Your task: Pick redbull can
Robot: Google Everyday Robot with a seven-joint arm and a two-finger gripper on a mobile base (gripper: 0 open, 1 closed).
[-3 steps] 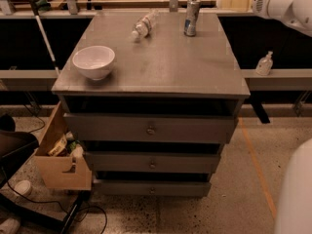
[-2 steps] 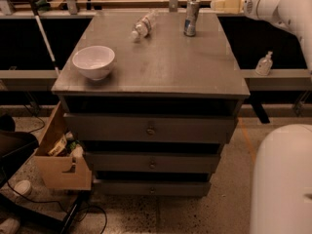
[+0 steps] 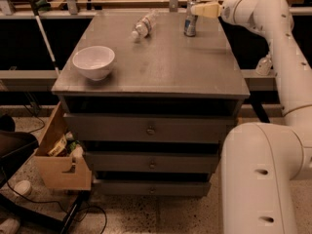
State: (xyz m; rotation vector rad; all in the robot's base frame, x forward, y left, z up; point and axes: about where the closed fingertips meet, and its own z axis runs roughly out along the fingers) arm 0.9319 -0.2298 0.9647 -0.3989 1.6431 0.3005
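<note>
Currently listed, gripper outward. Gripper (image 3: 195, 9): held over the far right of the cabinet top (image 3: 165, 67), its tip at the upper part of the redbull can (image 3: 190, 20) and seemingly touching it; whether it is wide or narrow cannot be told. Redbull can: stood upright near the far edge. Plastic bottle (image 3: 144, 25): laid on its side, left of the can. White bowl (image 3: 93, 62): set near the front left corner. Cardboard box (image 3: 61, 172): placed on the floor, left of the drawers (image 3: 151, 129).
</note>
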